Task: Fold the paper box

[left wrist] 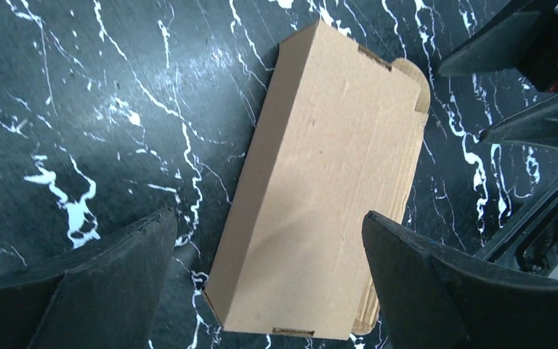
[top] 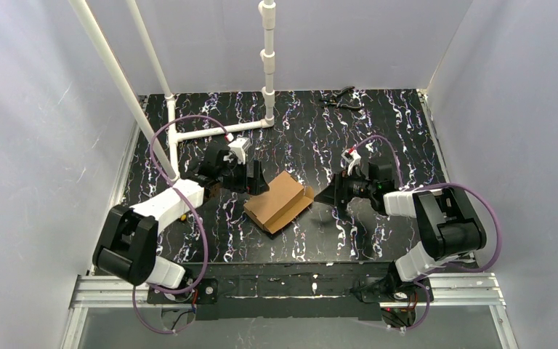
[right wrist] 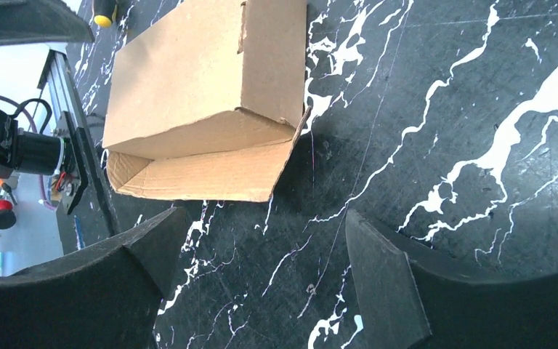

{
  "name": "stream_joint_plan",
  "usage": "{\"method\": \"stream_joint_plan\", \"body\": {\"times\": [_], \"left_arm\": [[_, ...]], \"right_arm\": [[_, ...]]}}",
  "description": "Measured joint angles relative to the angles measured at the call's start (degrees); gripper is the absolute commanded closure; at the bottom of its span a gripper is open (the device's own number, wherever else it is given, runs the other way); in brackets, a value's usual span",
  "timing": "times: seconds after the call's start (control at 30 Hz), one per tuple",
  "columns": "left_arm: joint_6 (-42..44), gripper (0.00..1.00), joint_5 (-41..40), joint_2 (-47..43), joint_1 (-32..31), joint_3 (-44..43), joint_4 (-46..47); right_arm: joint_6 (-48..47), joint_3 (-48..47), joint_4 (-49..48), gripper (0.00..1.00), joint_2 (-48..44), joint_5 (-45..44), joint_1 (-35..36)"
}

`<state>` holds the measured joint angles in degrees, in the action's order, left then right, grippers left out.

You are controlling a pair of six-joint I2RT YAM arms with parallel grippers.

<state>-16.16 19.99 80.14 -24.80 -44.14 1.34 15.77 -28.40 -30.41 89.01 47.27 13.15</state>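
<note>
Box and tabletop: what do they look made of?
Plain brown paper box: corrugated cardboard, matte, uncoated; fluting lines show on its inner flap. Black table surface with white veining: smooth, slightly glossy from the soft glare; marble-look laminate or printed sheet, can't tell which.

White pipe frame [top: 267, 80] near left fingers [left wrist: 94, 291]

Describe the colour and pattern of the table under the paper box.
Black with white marble-like streaks; the table shows best in the right wrist view.
</note>
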Motion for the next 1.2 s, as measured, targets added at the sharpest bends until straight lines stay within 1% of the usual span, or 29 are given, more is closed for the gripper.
{"method": "stream_joint_plan", "body": {"times": [0.2,0.43,0.63,0.9,1.2], "left_arm": [[0.13,0.02,3.54,3.89,2.75,-1.77,1.88],[-3.78,0.02,5.11,3.87,4.28,1.01,5.14],[-8.68,0.02,6.51,1.77,6.49,4.31,7.26],[-13.05,0.02,7.72,0.17,7.67,7.06,9.35],[-14.34,0.02,8.04,0.22,7.98,8.46,10.03]], "right_arm": [[-1.55,-2.97,0.81,0.14,1.14,0.61,0.07],[-11.04,-8.04,9.29,0.13,1.27,2.58,0.07],[-16.83,-8.92,15.37,0.12,1.03,2.62,0.07],[-18.12,-8.92,17.00,0.12,0.94,2.67,0.07],[-16.96,-8.92,16.35,0.12,0.92,3.41,0.07]]}}
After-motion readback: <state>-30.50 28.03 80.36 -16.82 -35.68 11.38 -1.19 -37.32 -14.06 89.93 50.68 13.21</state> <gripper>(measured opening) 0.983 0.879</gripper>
